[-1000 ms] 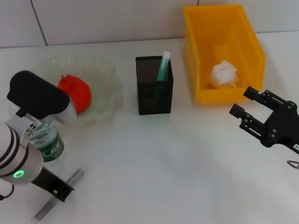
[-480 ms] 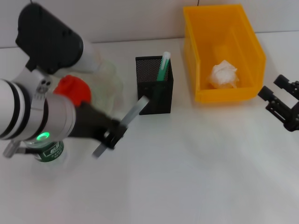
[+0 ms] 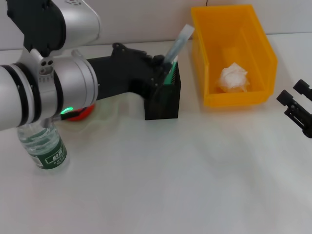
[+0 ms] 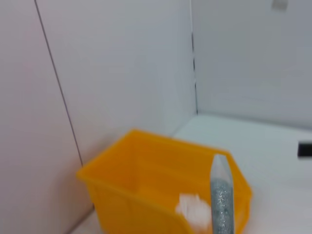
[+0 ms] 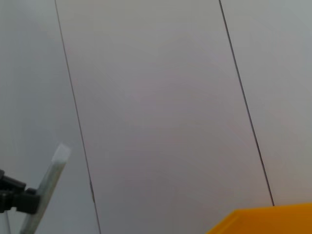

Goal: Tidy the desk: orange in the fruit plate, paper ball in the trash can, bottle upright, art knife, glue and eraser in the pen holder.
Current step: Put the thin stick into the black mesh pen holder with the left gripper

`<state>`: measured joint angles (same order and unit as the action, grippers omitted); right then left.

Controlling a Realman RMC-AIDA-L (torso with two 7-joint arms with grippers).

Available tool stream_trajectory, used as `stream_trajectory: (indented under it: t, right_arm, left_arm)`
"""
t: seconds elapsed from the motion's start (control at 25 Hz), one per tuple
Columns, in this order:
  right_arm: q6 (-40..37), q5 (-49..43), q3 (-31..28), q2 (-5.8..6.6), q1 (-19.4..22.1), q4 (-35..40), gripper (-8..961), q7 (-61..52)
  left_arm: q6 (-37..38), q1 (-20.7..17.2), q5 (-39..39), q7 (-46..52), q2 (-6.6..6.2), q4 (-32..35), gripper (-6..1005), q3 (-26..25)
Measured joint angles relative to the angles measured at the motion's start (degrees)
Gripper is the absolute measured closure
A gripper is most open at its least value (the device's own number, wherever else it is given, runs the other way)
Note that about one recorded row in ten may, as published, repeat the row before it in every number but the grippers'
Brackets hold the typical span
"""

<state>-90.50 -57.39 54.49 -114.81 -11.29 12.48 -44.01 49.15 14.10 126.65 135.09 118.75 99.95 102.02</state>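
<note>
My left gripper (image 3: 165, 59) reaches across to the black mesh pen holder (image 3: 163, 100) and is shut on the grey art knife (image 3: 179, 40), which slants up above the holder's rim. The knife also shows in the left wrist view (image 4: 222, 200) and the right wrist view (image 5: 46, 187). A green glue stick (image 3: 169, 75) stands inside the holder. The paper ball (image 3: 234, 78) lies in the yellow trash can (image 3: 234, 29). At the front left the bottle (image 3: 46, 148) stands upright. Only a sliver of the orange (image 3: 78, 115) shows under my left arm; the fruit plate is hidden behind it. The eraser is out of view. My right gripper (image 3: 297, 105) hangs open at the right edge.
A white tiled wall runs along the back of the white desk. My left arm spans the back left of the desk, covering the plate area. The trash can stands just right of the pen holder.
My left arm lifted the art knife from the front left and swung it up and right to above the pen holder. My right gripper drew back toward the right edge.
</note>
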Motion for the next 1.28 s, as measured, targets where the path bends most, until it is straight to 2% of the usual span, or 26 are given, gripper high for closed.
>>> stream_trajectory:
  t: [0.04, 0.08, 0.2, 0.28, 0.32, 0.4, 0.44, 0.48, 0.52, 0.56, 0.64, 0.68, 0.72, 0.76, 0.88, 0.92, 1.0, 1.28]
  right_arm:
    - [0.0, 0.0, 0.0, 0.01, 0.0, 0.0, 345, -0.1]
    - [0.0, 0.0, 0.0, 0.01, 0.0, 0.0, 345, -0.1]
    - [-0.1, 0.0, 0.0, 0.02, -0.1, 0.1, 344, -0.2]
    - [-0.1, -0.1, 0.0, 0.01, -0.1, 0.1, 344, -0.2]
    - [0.1, -0.1, 0.0, -0.08, -0.1, 0.1, 344, -0.2]
    - [0.2, -0.1, 0.0, -0.11, -0.1, 0.1, 344, -0.2]
    - [0.3, -0.2, 0.0, -0.22, -0.1, 0.1, 344, -0.2]
    - [0.3, -0.2, 0.0, -0.22, -0.1, 0.1, 344, -0.2]
    - [0.3, -0.2, 0.1, -0.27, -0.1, 0.1, 344, -0.2]
    - [0.3, -0.2, 0.1, -0.27, -0.1, 0.1, 344, -0.2]
    - [0.2, -0.2, 0.2, -0.38, 0.0, 0.1, 345, -0.2]
    - [0.2, -0.2, 0.2, -0.38, 0.0, 0.1, 345, -0.2]
    - [0.1, -0.2, 0.2, -0.41, 0.0, 0.1, 345, -0.2]
    - [0.1, -0.2, 0.2, -0.41, 0.0, 0.1, 345, -0.2]
    - [0.0, -0.2, 0.3, -0.52, 0.0, 0.1, 344, -0.2]
    - [0.0, -0.2, 0.4, -0.6, 0.0, 0.1, 344, -0.2]
    - [0.0, -0.2, 0.4, -0.65, -0.1, 0.1, 344, -0.2]
    - [0.2, -0.4, 0.5, -1.19, -0.5, 0.1, 345, 0.0]
  left_arm:
    - [-2.8, 0.4, -4.5, -4.2, 0.0, -2.9, 869, 0.0]
    - [-2.8, 0.4, -4.5, -4.2, 0.0, -2.9, 869, 0.0]
    - [-8.9, 1.1, -14.3, -14.6, 0.11, -8.6, 869, 0.6]
    - [-12.4, 1.9, -23.3, -24.0, 0.17, -12.9, 869, 1.2]
    - [-14.0, 3.0, -31.8, -32.5, 0.21, -16.6, 868, 1.5]
    - [-14.7, 4.7, -42.6, -42.4, 0.3, -21.9, 868, 1.6]
    - [-14.7, 5.5, -46.9, -46.4, 0.32, -23.8, 868, 1.6]
    - [-14.7, 5.5, -46.9, -46.4, 0.32, -23.8, 868, 1.6]
    - [-14.5, 6.8, -53.7, -52.9, 0.35, -27.3, 868, 1.6]
    - [-13.0, 9.0, -64.8, -63.4, 0.39, -33.8, 868, 1.7]
    - [-9.5, 11.1, -75.6, -73.9, 0.42, -40.5, 868, 1.8]
    - [-9.5, 11.1, -75.6, -73.9, 0.42, -40.5, 868, 1.8]
    - [-4.1, 13.8, -85.9, -84.8, 0.44, -48.7, 868, 2.1]
    - [-2.3, 14.7, -89.2, -88.2, 0.43, -51.4, 868, 2.2]
    - [-0.4, 15.7, -92.3, -91.6, 0.44, -54.6, 868, 2.5]
    - [1.5, 17.0, -96.5, -95.6, 0.44, -58.6, 868, 3.0]
    - [2.7, 18.3, -98.6, -97.4, 0.43, -62.3, 869, 3.3]
    - [2.5, 19.1, -98.7, -99.5, 0.43, -65.5, 873, 3.8]
